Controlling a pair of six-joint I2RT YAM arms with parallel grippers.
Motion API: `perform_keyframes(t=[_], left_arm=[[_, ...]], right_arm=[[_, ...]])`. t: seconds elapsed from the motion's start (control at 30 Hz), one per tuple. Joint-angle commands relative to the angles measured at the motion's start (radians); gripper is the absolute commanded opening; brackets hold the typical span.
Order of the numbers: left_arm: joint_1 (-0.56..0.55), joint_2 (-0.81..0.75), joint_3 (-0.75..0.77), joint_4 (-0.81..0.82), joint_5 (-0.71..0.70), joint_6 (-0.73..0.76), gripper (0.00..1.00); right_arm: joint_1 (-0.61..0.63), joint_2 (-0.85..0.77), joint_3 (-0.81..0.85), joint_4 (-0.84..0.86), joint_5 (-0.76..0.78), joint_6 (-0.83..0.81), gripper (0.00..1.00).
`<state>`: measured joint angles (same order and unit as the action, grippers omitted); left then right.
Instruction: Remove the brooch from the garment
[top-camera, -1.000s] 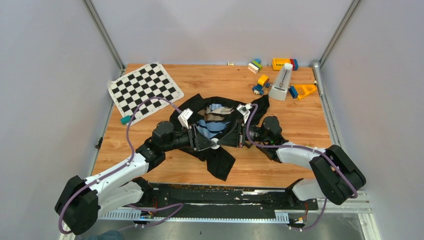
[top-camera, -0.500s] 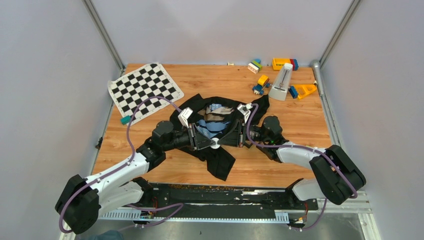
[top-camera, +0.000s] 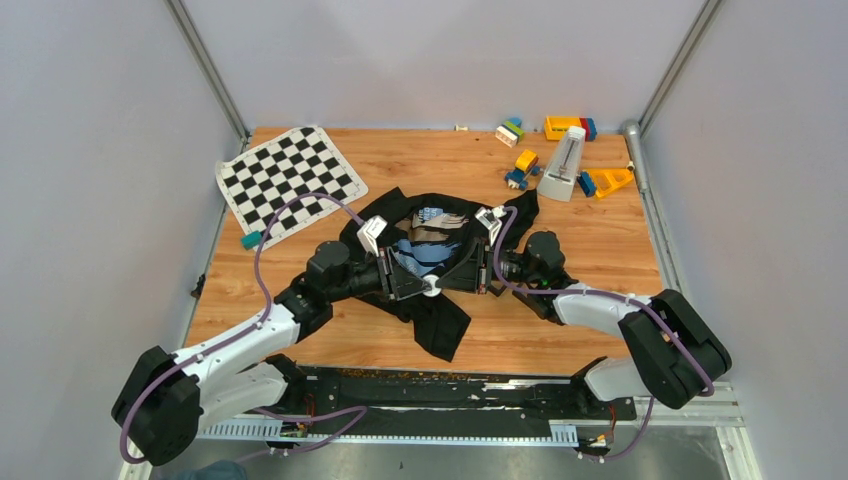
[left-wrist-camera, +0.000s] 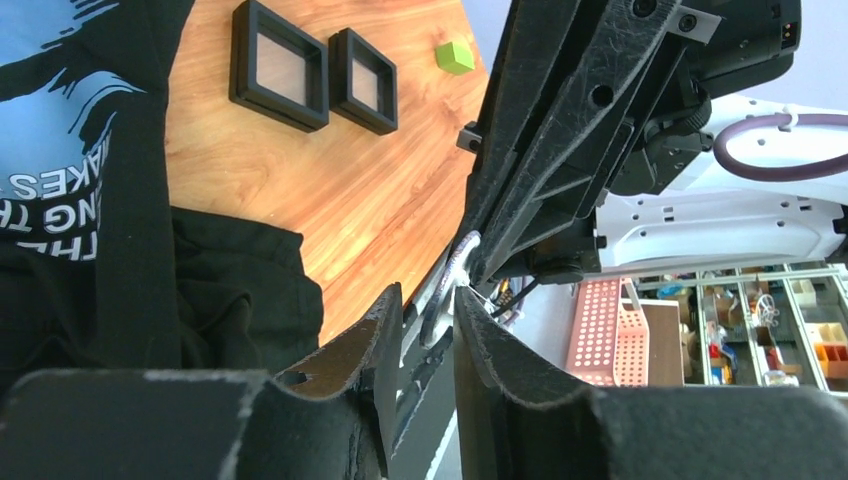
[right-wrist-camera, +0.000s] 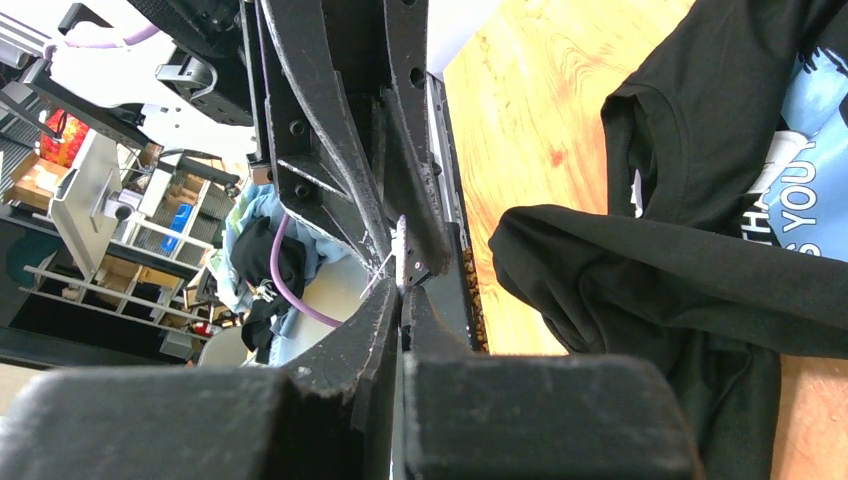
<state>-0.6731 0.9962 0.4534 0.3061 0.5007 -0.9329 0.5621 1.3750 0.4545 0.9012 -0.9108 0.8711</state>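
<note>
**Top external view.** The garment (top-camera: 440, 325) lies bunched in the middle of the wooden table (top-camera: 600, 250), with its printed patch facing up. The left gripper (top-camera: 418, 285) and right gripper (top-camera: 447, 281) meet tip to tip above the garment's near part. A tiny pale speck between them is the brooch (top-camera: 431, 290).

**Left wrist view.** The left gripper (left-wrist-camera: 428, 295) has its fingers a narrow gap apart, with the lower end of the silvery brooch (left-wrist-camera: 461, 258) between them. Whether the pads press on the brooch cannot be told. The upper end of the brooch sits at the tips of the right gripper (left-wrist-camera: 478, 262). The garment (left-wrist-camera: 210, 290) lies to the left, apart from the brooch. Two square black trays (left-wrist-camera: 280, 65) stand on the bare wood beyond.

**Right wrist view.** The right gripper (right-wrist-camera: 402, 290) has its fingers pressed together, pinching the thin brooch (right-wrist-camera: 402, 240), which juts out past the tips. The garment (right-wrist-camera: 700, 270) is off to the right, and no cloth shows at the tips.

**Progress.** The brooch appears to be free of the cloth already. What is probably left is to pass it securely to one gripper and set it down.
</note>
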Motion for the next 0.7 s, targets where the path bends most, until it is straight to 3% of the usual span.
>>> perform_keyframes(t=[0.0, 0.17, 0.33, 0.53, 0.67], left_arm=[[-0.003, -0.028, 0.021, -0.012, -0.033, 0.01, 0.34], [-0.003, -0.093, -0.025, 0.022, -0.074, -0.029, 0.39], [-0.003, -0.101, -0.028, 0.034, -0.082, -0.047, 0.33], [-0.003, -0.042, -0.003, 0.056, -0.045, -0.043, 0.56], [-0.004, -0.002, 0.018, 0.063, -0.029, -0.037, 0.56]], right_arm=[[0.005, -0.012, -0.001, 0.04, 0.0, -0.007, 0.0], [0.004, -0.018, -0.002, 0.028, 0.003, -0.015, 0.0], [0.006, -0.014, 0.0, 0.031, 0.001, -0.012, 0.0], [0.005, -0.009, 0.001, 0.033, -0.001, -0.011, 0.0], [0.005, -0.006, 0.003, 0.033, -0.003, -0.009, 0.0]])
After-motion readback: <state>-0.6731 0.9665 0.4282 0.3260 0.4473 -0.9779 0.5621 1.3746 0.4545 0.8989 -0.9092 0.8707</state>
